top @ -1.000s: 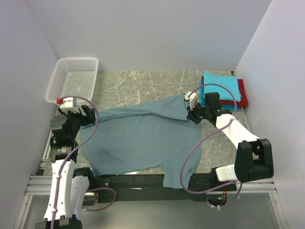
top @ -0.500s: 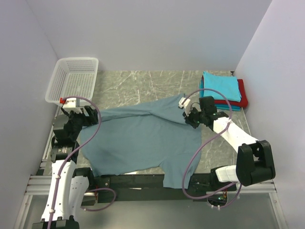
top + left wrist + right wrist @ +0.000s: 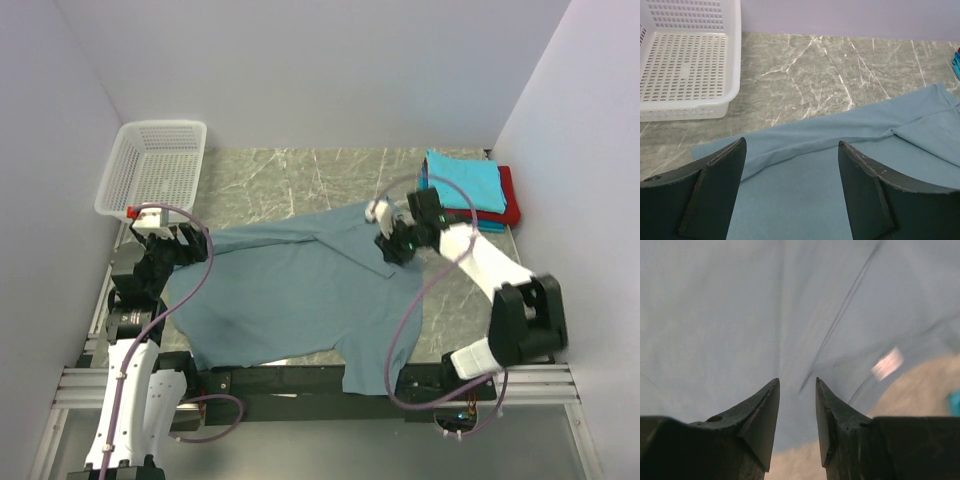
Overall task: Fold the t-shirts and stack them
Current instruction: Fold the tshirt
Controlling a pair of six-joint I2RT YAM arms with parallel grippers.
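Our right gripper (image 3: 797, 385) hovers low over the far-right part of the large dusty grey-blue short-sleeved t-shirt (image 3: 290, 295), its dark jaws parted by a narrow gap with nothing visibly pinched between them; the wrist view is blurred, so we cannot rule out a thread of cloth brushing a fingertip. If the tips do touch the fabric, lifting away may drag the turned-over flap at that corner back open, and the white neck label (image 3: 887, 363) just beside the jaws marks a collar seam that we judge easy to snag. Our left gripper (image 3: 791, 150) stands wide open and empty above the tee's left edge, so nothing pins the shirt, and any tug from the right could slide the whole garment. A long raised crease runs along the tee's far edge, and folding over it would likely lock in a lumpy, crooked fold. The tee's near hem hangs over the front of the grey marbled tabletop (image 3: 290, 180), and that weight could pull the cloth nearward once we move it. Beyond the tee's far-right corner lies the folded bright turquoise shirt (image 3: 462, 180) on the folded red shirt (image 3: 508, 200); the right arm's looping cable could nudge that pile. The white plastic mesh basket (image 3: 112, 185) sits off the tee's far-left corner, only a small gap away.
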